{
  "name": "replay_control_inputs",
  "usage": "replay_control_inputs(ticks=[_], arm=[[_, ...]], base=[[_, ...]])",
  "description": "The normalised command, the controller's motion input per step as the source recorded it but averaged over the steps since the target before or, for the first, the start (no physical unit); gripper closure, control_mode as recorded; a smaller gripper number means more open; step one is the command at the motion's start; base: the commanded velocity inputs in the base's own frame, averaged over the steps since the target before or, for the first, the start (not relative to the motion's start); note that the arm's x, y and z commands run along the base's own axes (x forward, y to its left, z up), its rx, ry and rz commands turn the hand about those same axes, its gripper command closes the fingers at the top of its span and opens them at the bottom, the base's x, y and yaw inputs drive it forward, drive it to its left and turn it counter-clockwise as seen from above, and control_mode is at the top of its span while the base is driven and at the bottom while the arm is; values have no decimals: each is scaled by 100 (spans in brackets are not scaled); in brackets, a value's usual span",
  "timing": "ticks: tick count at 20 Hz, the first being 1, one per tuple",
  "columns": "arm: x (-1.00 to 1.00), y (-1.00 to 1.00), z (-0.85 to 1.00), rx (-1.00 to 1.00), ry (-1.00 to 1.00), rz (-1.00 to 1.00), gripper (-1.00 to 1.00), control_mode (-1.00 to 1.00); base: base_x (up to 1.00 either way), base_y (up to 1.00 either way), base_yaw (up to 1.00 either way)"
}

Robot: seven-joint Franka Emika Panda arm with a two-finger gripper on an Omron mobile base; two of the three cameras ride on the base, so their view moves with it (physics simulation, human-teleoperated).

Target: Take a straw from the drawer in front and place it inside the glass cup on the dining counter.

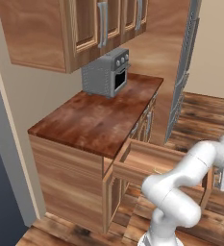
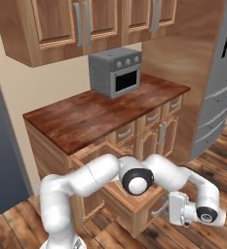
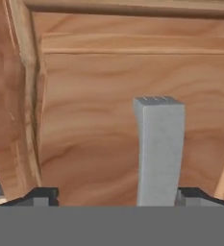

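Opening the drawer (image 1: 147, 161) is done, judging by its position. Your gripper (image 3: 116, 194) stands wide around the handle (image 3: 159, 149) at 6 o'clock, holding nothing. Next, back off and search inside for the straw.

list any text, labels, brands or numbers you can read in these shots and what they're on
None: no readable text in any view.
The toaster oven has three knobs along its top edge, with no legible markings.
The fridge shows no brand or sign.
The drawer front, its silver handle and the cabinet doors are plain.
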Motion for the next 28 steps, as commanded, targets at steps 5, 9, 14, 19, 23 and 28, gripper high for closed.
replay_control_inputs(ticks=[5,9,14,19,23,28], arm=[[-88,0,99,-30,16,0,-100,-100],[-64,5,87,-32,0,0,-100,-100],[-68,40,77,-39,0,0,-100,-100],[-14,97,100,-49,-7,1,-100,-100],[1,100,100,-49,-3,2,-100,-100],[16,94,96,-43,-2,5,-100,-100]], base=[[0,0,0],[0,0,0],[0,0,0],[0,0,0],[0,0,0],[0,0,0]])
